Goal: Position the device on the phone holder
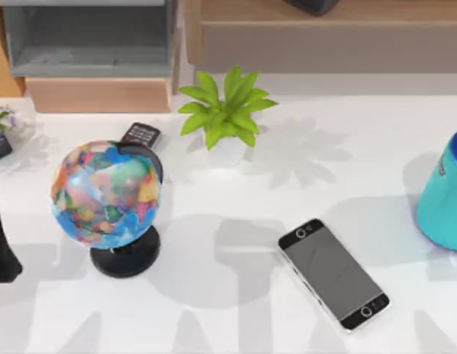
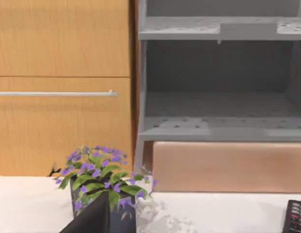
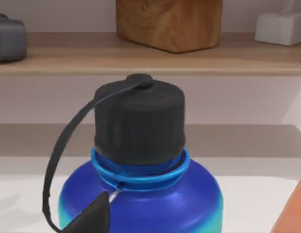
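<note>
One flat rectangular smartphone with a grey screen, black bezels and a silver edge (image 1: pixel 334 273) lies face up on the white counter (image 1: pixel 236 295), its round home button at the end nearer the top view's lower right. It lies diagonally, well to the right of the multicoloured globe on a black stand (image 1: pixel 109 199) and apart from it, touched by nothing.

Behind the globe, just beside its upper edge, a small black keypad gadget with rows of buttons (image 1: pixel 142 134) rests on the counter; it also appears in the left wrist view (image 2: pixel 295 217). Right of the globe and farther back stands a green leafy plant in a white pot (image 1: pixel 227 114). Left of the globe, at the counter's edge, a purple-flowered plant in a dark pot (image 2: pixel 103 187) sits in front of a wooden cabinet with a metal rail handle (image 2: pixel 58 92) and a grey open shelf unit (image 2: pixel 221 73), whose shelves look bare.

Far right of the globe, beyond the smartphone, a blue and teal bottle with a black screw cap and strap (image 3: pixel 141 160) stands upright, its cap on, so its contents cannot be told. Behind it a wooden shelf (image 3: pixel 150 56) carries a wooden block (image 3: pixel 169 22).

A dark part of the left arm (image 1: pixel 1 251) shows left of the globe. Whether either arm's jaws are spread or pressed together, I cannot tell.
</note>
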{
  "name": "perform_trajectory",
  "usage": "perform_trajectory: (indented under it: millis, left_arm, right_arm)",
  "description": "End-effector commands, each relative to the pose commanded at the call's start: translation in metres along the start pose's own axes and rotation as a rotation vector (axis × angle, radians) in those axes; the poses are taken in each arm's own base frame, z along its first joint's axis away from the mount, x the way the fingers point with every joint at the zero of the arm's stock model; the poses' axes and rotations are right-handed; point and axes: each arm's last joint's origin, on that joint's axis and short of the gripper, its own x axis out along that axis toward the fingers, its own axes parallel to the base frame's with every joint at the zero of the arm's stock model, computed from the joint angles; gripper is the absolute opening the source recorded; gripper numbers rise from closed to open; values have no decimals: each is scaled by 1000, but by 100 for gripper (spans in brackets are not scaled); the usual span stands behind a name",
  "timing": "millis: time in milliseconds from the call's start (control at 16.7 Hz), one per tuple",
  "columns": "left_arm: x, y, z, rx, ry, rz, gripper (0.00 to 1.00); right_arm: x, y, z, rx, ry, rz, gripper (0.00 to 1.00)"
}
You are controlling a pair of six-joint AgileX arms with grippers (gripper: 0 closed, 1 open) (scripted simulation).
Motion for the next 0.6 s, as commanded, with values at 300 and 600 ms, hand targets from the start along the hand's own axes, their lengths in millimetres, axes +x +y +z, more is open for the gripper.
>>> perform_trajectory:
  millis: [300,600]
  left_arm:
    - [0,0,0,0,0,0,100]
    - [0,0,0,0,0,0,100]
  right_arm:
    - [0,1,14,4,27,8,100]
    - [13,12,74,-3,166,77,100]
